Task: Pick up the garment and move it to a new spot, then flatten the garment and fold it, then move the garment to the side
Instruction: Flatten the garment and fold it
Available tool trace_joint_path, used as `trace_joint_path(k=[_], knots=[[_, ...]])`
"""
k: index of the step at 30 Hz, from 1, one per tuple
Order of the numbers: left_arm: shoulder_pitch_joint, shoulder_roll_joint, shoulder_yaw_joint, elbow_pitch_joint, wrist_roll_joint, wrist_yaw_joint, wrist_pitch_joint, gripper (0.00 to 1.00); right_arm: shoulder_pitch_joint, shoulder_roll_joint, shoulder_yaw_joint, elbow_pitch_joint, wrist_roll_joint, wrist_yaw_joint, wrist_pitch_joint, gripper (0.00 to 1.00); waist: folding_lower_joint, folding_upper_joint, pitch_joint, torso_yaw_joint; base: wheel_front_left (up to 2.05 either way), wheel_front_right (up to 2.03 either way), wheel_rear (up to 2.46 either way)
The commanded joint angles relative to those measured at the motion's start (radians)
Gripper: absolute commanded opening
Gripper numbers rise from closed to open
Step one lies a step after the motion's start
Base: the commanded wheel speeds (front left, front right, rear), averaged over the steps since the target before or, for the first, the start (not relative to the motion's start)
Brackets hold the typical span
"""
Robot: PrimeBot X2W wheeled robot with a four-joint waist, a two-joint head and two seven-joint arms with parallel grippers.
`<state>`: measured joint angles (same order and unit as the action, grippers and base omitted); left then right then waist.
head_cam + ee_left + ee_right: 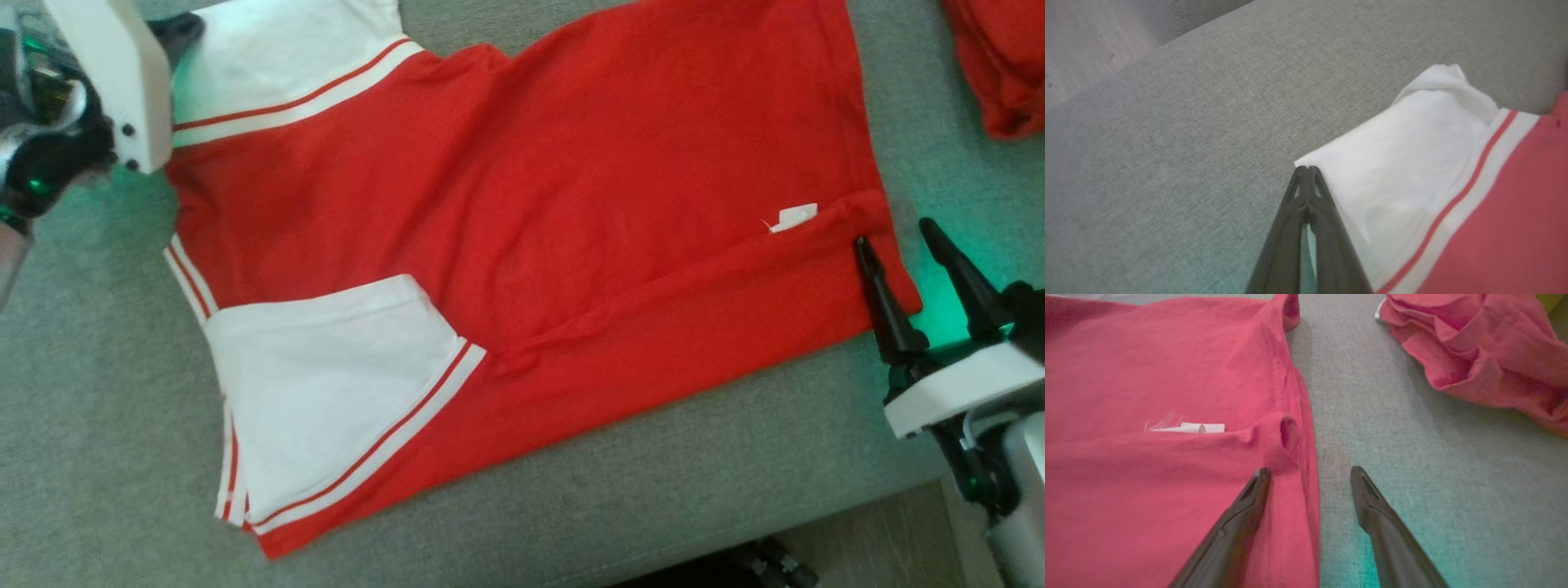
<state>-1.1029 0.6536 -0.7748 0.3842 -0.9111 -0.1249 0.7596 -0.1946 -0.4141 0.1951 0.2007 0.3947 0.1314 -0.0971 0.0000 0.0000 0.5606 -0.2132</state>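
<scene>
The red garment point(522, 204) is seen spread flat on the grey upholstered surface point(1167, 143), between the two grippers. The left gripper point(1308, 169) is brought together, its two dark fingers pressed tip to tip, and the tips are set right at the corner of the garment's white sleeve point(1412, 155). In the left wrist view the sleeve's edge is laid along the right side of the fingers, with bare grey surface to their left. Whether any fabric is pinched between the tips cannot be told. The right gripper point(1310, 471) is held apart, astride the garment's hemmed edge: one finger is placed over the red fabric, the other over the bare surface just beside it. Just ahead of the finger over the fabric a fold is raised across the garment, and a small white label point(1202, 427) is seen further along it. Ahead of the right gripper, on the side away from the garment and well apart from it, a second red cloth point(1474, 347) is bunched.
</scene>
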Motion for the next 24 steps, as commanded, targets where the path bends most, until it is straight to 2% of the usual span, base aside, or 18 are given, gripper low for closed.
trace_joint_path(k=[1, 6, 11, 12, 13, 19, 24], knots=[[-0.032, 0.048, 0.04, -0.031, -0.009, -0.006, -0.01, 0.0, 0.005, -0.028, 0.009, -0.016, 0.001, -0.001, -0.007, 1.0, 0.0, 0.0, -0.002, 0.005, 0.0, 0.0, 0.0], [-0.059, 0.059, 0.002, -0.09, -0.021, -0.006, -0.102, 0.0, -0.023, -0.049, -0.001, -0.025, -0.002, -0.001, -0.006, 1.0, 0.0, 0.0, -0.009, 0.025, 0.0, 0.0, 0.0], [-0.083, 0.06, -0.033, -0.076, -0.028, -0.006, -0.153, 0.0, -0.049, -0.065, -0.007, -0.04, -0.006, -0.001, 0.015, 1.0, 0.0, 0.0, -0.015, 0.044, 0.0, 0.0, 0.0], [-0.089, 0.058, -0.039, -0.071, -0.027, -0.006, -0.157, 0.45, -0.053, -0.065, -0.006, -0.043, -0.006, -0.001, 0.019, 1.0, 0.0, 0.0, -0.013, 0.047, 0.0, 0.0, 0.0], [-0.097, 0.057, -0.045, -0.061, -0.021, -0.006, -0.159, 1.0, -0.056, -0.066, -0.004, -0.046, -0.006, -0.001, 0.021, 1.0, 0.0, 0.0, -0.01, 0.047, 0.0, 0.0, 0.0], [-0.122, 0.048, -0.098, -0.014, -0.011, -0.006, -0.15, 1.0, -0.066, -0.053, 0.02, -0.046, 0.001, -0.001, 0.015, 1.0, 0.0, 0.0, 0.016, 0.036, 0.0, 0.0, 0.0], [-0.124, 0.062, -0.145, 0.013, -0.025, -0.006, -0.134, 1.0, -0.066, -0.047, 0.021, -0.022, 0.008, -0.001, -0.003, 1.0, 0.0, 0.0, 0.024, 0.02, 0.0, 0.0, 0.0]])
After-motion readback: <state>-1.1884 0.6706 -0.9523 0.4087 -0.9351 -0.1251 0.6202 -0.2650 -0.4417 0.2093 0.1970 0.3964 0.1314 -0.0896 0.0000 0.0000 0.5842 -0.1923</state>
